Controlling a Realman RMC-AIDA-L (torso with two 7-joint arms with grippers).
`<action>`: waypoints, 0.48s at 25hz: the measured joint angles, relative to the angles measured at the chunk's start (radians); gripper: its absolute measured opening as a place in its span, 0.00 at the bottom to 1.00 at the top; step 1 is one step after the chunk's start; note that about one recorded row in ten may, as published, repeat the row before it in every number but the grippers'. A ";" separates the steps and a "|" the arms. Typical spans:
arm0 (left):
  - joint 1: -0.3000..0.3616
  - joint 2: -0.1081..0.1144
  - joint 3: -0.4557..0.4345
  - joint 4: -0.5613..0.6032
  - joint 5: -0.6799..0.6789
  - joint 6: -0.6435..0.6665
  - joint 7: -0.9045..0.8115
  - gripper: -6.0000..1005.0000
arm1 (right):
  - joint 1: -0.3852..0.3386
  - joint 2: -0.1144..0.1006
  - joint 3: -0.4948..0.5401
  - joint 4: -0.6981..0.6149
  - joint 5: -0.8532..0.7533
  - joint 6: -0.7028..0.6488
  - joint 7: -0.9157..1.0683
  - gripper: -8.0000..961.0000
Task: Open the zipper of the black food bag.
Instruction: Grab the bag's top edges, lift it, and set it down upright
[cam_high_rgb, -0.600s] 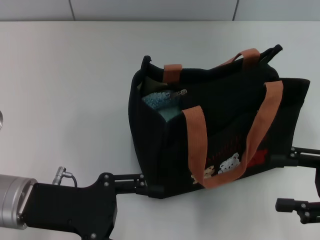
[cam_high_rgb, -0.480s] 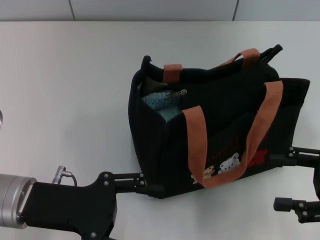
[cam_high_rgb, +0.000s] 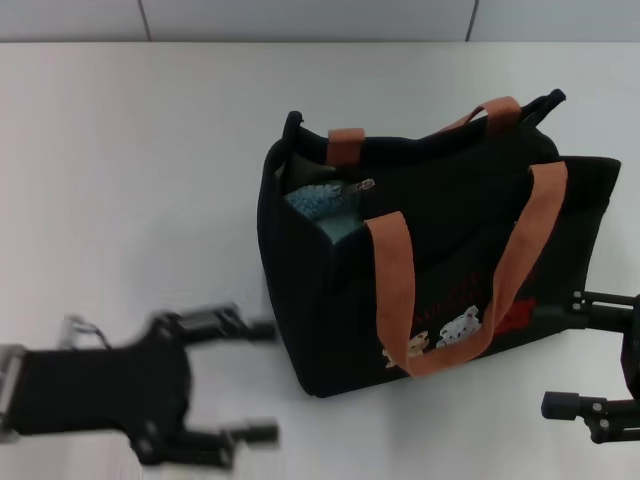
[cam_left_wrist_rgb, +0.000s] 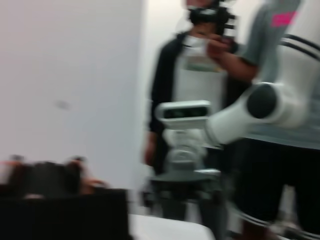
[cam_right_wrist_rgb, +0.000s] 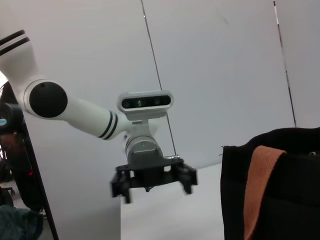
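Since the earlier frame the left gripper (cam_high_rgb: 262, 382) has moved away from the bag (cam_high_rgb: 430, 260): before, its upper finger touched the bag's near left corner, and now it is apart from the bag, further to the left and blurred by motion. Its two fingers are spread wide, with nothing between them; the right wrist view also shows this gripper (cam_right_wrist_rgb: 154, 187) with its fingers apart, in the air beside the bag (cam_right_wrist_rgb: 272, 185). The right gripper (cam_high_rgb: 560, 355) is at the bag's near right side, released as well: its upper finger (cam_high_rgb: 585, 300) touches the lower right part of the bag, and its lower finger is well apart from it, over the bare table (cam_high_rgb: 130, 180). The bag stands on the white table, right of the middle, a little turned, with the bear pictures (cam_high_rgb: 440, 335) and red print on the side facing the robot. One orange-brown handle hangs in a loop over this side. The zipper (cam_high_rgb: 330, 187) is already partly open at the bag's left end, and the silver pull tab (cam_high_rgb: 362, 184) lies near the left end of this handle. Through the opening a blue-green thing (cam_high_rgb: 320, 205) shows inside. In the left wrist view a person (cam_left_wrist_rgb: 197, 95) stands behind the robot.
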 joint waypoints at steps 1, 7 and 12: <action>0.010 0.000 -0.047 -0.008 -0.001 -0.003 0.009 0.79 | 0.000 0.000 0.001 0.000 0.000 0.000 0.000 0.80; 0.033 -0.028 -0.220 -0.044 -0.006 -0.041 0.073 0.76 | 0.003 0.002 0.000 0.002 0.001 0.001 0.000 0.80; -0.009 -0.030 -0.222 -0.168 -0.008 -0.061 0.179 0.75 | 0.004 0.004 0.004 0.004 0.001 0.002 0.000 0.80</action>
